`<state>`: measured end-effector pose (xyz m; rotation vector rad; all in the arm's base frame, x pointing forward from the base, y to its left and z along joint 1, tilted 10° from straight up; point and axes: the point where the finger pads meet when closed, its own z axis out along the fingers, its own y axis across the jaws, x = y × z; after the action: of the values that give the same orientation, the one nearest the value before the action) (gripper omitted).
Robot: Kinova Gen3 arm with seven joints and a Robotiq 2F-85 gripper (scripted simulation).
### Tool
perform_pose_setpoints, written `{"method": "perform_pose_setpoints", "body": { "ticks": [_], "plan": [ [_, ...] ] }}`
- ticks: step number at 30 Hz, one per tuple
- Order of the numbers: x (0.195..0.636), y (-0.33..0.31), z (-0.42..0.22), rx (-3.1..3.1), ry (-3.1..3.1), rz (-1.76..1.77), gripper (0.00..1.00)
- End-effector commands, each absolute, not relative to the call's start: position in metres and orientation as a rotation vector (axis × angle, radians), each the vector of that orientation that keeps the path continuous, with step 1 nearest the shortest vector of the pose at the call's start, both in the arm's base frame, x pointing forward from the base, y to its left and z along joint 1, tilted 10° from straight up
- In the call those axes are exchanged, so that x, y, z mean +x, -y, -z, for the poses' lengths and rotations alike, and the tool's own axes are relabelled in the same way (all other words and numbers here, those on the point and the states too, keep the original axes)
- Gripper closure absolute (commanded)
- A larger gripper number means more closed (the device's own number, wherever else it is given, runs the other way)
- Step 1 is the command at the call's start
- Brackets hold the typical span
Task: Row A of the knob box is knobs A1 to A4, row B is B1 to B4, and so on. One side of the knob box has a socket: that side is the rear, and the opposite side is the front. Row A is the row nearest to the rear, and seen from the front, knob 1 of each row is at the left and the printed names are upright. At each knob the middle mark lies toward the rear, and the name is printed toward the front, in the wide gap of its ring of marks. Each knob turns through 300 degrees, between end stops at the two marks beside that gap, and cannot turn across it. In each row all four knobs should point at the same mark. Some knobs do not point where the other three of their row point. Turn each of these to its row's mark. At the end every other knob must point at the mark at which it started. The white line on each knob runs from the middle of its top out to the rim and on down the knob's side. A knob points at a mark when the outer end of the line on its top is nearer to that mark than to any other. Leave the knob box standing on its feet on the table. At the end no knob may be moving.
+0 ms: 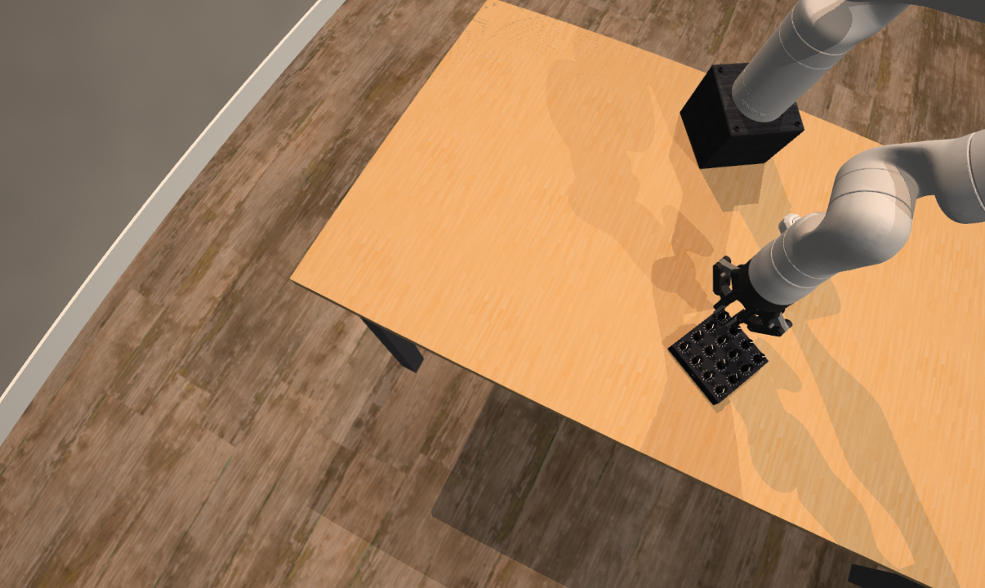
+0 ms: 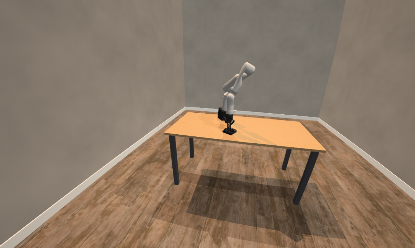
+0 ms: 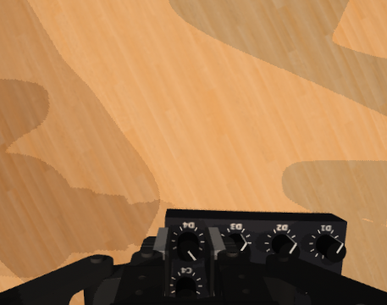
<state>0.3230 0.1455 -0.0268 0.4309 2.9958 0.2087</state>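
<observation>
We see the pincer (image 1: 725,314) (image 2: 229,127) (image 3: 188,244) a little open, its two fingers standing on both sides of knob D4 (image 3: 187,245). In the wrist view there is a narrow gap between each finger and this knob, so we say that it has hold of nothing. The white line of D4 points to the lower right in this view.

Toward the bottom of the same view we find knob C4 (image 3: 185,286), partly hidden by the pincer. Just beside the right-hand finger is knob D3 (image 3: 236,243), and after it come knob D2 (image 3: 282,244) and knob D1 (image 3: 328,246). Their white lines are at the right side of their tops.

All these knobs belong to the knob box (image 1: 715,357) (image 2: 229,133) (image 3: 257,255), which carries four rows of four. It lies flat on the counter (image 1: 481,219) (image 2: 273,132) (image 3: 159,106), left of its middle in the exterior view and between its near edge and the black arm base (image 1: 741,149) (image 2: 220,114) at the far edge.

Beyond the D names, the edge of the box is followed by wood surface. In the exterior view, we see more of the counter to the right of the box than to the left.
</observation>
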Motion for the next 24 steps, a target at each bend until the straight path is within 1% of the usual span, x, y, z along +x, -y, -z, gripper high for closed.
{"method": "perform_pose_setpoints", "body": {
  "ticks": [1,24],
  "plan": [
    [0.323,-0.146,0.026,0.431,-2.995,-0.210,0.81],
    [0.319,-0.142,-0.007,0.431,-2.995,-0.210,0.81]
  ]
}}
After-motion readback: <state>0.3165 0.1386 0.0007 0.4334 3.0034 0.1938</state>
